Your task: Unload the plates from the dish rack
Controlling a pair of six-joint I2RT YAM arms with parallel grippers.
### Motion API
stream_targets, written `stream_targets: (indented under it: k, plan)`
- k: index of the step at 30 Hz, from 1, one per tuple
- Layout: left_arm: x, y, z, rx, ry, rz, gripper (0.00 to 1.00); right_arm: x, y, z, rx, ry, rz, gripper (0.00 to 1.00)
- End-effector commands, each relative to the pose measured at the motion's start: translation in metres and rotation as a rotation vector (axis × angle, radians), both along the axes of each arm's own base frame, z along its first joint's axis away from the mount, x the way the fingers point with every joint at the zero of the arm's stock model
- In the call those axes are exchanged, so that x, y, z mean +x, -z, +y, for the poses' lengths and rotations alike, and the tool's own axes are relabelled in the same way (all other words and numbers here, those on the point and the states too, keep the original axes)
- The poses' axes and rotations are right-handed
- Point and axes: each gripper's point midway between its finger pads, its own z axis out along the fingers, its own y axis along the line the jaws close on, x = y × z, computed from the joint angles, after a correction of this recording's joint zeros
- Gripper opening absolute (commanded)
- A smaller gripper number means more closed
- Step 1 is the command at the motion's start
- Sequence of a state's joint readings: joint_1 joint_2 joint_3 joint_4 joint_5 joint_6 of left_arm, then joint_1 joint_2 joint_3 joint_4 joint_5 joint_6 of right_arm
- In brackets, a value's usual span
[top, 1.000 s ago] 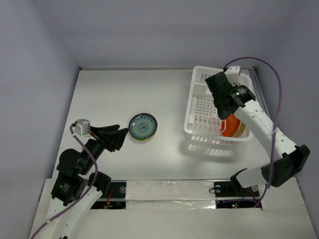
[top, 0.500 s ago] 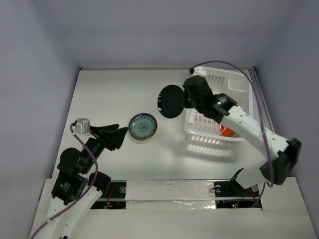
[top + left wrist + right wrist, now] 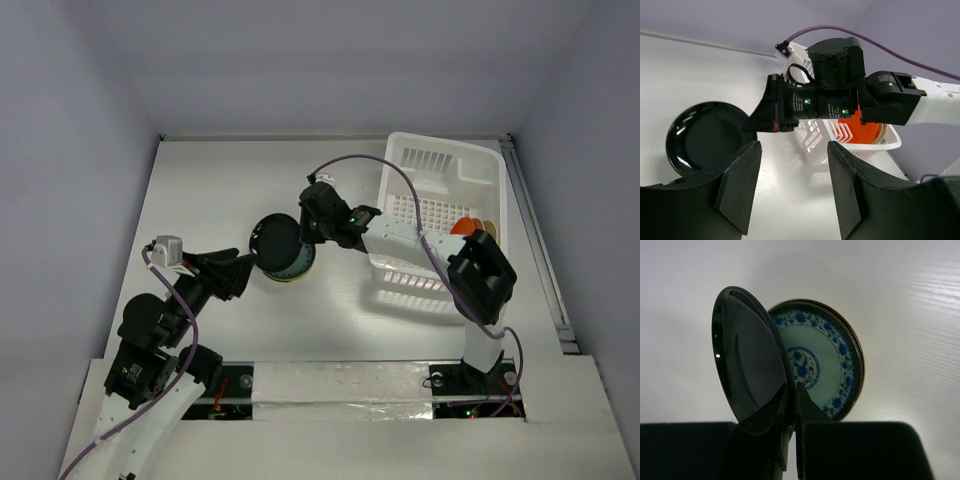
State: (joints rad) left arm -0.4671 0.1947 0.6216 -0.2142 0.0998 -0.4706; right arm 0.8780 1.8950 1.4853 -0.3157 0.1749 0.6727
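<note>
My right gripper (image 3: 301,240) is shut on the rim of a glossy black plate (image 3: 277,243). It holds the plate tilted on edge just over a blue-patterned plate (image 3: 299,268) that lies flat on the table. The right wrist view shows the black plate (image 3: 747,360) pinched at the fingertips (image 3: 792,390), with the blue-patterned plate (image 3: 825,360) behind it. The white dish rack (image 3: 440,180) stands at the back right. It holds an upright orange-red plate (image 3: 462,228) and a beige one (image 3: 487,230). My left gripper (image 3: 240,272) is open and empty, just left of the two plates.
In the left wrist view the right arm's wrist (image 3: 835,95) stretches across in front of the rack (image 3: 815,140), with the orange-red plate (image 3: 857,132) behind it. A purple cable (image 3: 400,200) loops over the rack. Walls close in the table on three sides.
My right arm lifted the black plate out of the rack and carried it left, to just above the blue-patterned plate. The left arm has not moved.
</note>
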Motion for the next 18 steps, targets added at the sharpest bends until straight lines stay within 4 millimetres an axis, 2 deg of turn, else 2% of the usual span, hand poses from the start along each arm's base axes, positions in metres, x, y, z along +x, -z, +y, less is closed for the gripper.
stream_targets:
  k: [1,4,5,12,15,16,18]
  plan:
    - [0.003,-0.008,0.0,-0.016,-0.01,-0.02,0.52,0.012,-0.03,0.025,0.183,0.017,-0.047,0.0]
    - [0.002,-0.01,0.0,-0.018,-0.005,-0.024,0.52,0.008,-0.015,0.019,0.158,0.033,-0.018,0.04]
    - [0.002,-0.01,-0.001,-0.017,-0.002,-0.024,0.52,0.005,-0.005,0.014,0.142,0.039,-0.006,0.05]
    - [0.003,-0.01,0.0,-0.016,-0.005,-0.027,0.52,0.001,0.01,-0.001,0.091,0.075,0.013,0.1]
    - [0.003,-0.009,0.0,-0.016,-0.005,-0.027,0.52,0.001,0.005,-0.01,0.072,0.102,0.003,0.21]
    - [0.003,-0.009,0.0,-0.016,-0.007,-0.027,0.52,0.0,0.0,-0.013,0.075,0.109,-0.004,0.36]
    - [0.002,-0.01,0.0,-0.017,-0.005,-0.028,0.52,0.0,-0.007,-0.02,0.068,0.125,-0.021,0.49]
